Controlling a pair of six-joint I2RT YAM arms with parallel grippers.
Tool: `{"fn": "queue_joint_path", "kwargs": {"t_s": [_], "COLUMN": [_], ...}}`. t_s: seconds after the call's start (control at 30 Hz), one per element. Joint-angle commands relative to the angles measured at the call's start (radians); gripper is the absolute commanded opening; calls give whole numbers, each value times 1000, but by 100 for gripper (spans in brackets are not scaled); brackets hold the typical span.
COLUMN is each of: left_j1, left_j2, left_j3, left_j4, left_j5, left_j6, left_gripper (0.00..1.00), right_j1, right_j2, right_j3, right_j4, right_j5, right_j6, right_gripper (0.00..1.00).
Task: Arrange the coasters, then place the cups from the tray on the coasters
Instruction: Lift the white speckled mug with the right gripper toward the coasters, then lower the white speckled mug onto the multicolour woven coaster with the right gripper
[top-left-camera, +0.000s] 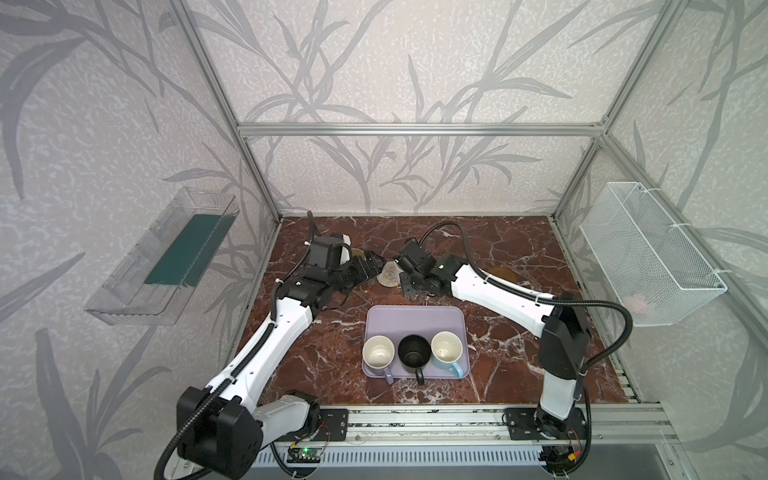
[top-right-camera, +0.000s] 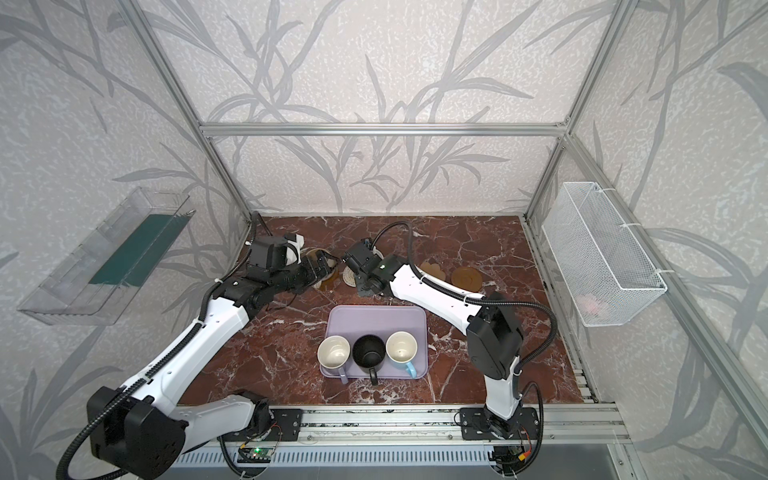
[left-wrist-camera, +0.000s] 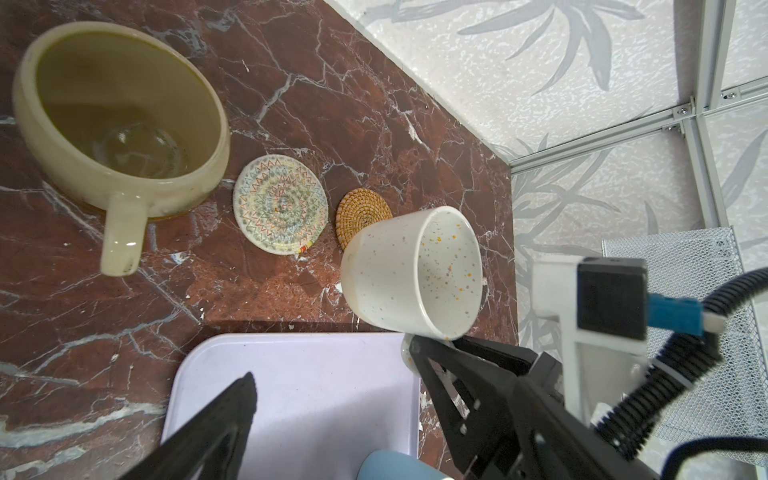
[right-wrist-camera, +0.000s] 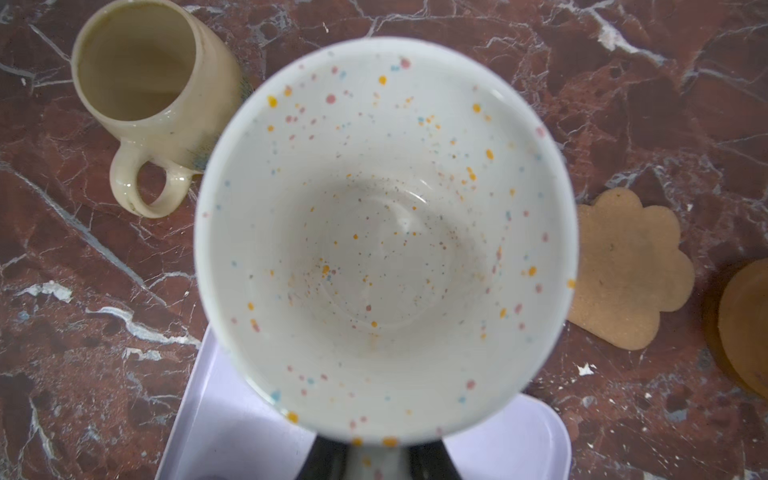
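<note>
A white speckled mug (left-wrist-camera: 411, 270) hangs tilted above the red marble counter (top-left-camera: 324, 365), at about 12 o'clock from the tray (top-left-camera: 415, 320). The right pincer (left-wrist-camera: 419, 347) pinches it at what looks like the handle. That grip leaves the base free to be set down flat. In the left wrist view the mug overlaps the tan rattan coaster (left-wrist-camera: 361, 212). The whitish woven coaster (left-wrist-camera: 280, 203) lies just beside that one. Which of the two it is meant for cannot be told.

At 11 o'clock from the tray stands a rounded beige mug (left-wrist-camera: 120, 120), upright. A thin amber edge shows under it, probably one of the round coasters. The left pincer (top-left-camera: 368, 266) is spread wide just beside this mug, with nothing between its jaws, so the mug stands on its own.

At 1 o'clock lies the beige paw-shaped coaster (right-wrist-camera: 627, 266), and at 2 o'clock a bare amber disc (top-right-camera: 467, 277). The coasters form a loose row from 11 to 2 o'clock, apart from one another. That spacing likely gives each mug its own spot and leaves the pincers room.

On the lilac tray, along its 6 o'clock edge, three mugs wait side by side: a lilac mug (top-left-camera: 378, 352), a black mug (top-left-camera: 414, 353) and a light blue mug (top-left-camera: 446, 349). Their handles point toward 6 o'clock, towards the arms' bases. Roughly two of the five mugs are dealt with.

A clear bin (top-left-camera: 162, 257) hangs on the wall at 9 o'clock, and a white wire basket (top-left-camera: 648, 253) at 3 o'clock.
</note>
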Motion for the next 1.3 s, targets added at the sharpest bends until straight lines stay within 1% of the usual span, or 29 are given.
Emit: {"fn": "queue_joint_path", "kwargs": {"t_s": [0.0, 0.13, 0.23, 0.37, 0.47, 0.5, 0.63, 0.8, 0.9, 1.1, 1.27], "left_j1": [26, 56, 87, 96, 114, 123, 143, 153, 166, 170, 171], "left_j2": [28, 60, 87, 99, 100, 100, 99, 106, 106, 97, 96], "left_j3": [27, 26, 28, 62, 57, 52, 35, 11, 2, -4, -24], "left_j4": [-8, 12, 24, -30, -26, -24, -21, -1, 1, -22, -16], "left_j5": [20, 18, 26, -53, -44, -41, -31, -13, -14, -31, -25], "left_j6": [20, 17, 15, 63, 63, 61, 58, 44, 42, 63, 61], "left_gripper": [98, 98, 96, 96, 96, 96, 96, 96, 96, 96, 96], "right_j1": [-7, -10, -14, -14, -15, -15, -15, -15, -15, -13, -12], "right_j2": [25, 96, 155, 212, 258, 276, 342, 398, 431, 490, 516], "right_j3": [115, 186, 249, 310, 365, 391, 486, 538, 580, 655, 667], "right_j4": [11, 6, -13, -10, -23, -33, -78, -86, -106, -133, -132], "right_j5": [54, 53, 57, 55, 68, 76, 107, 154, 157, 147, 116], "right_j6": [10, 16, 28, 67, 75, 109, 129, 186, 219, 213, 213], "right_gripper": [0, 0, 0, 0, 0, 0, 0, 0, 0, 0, 0]}}
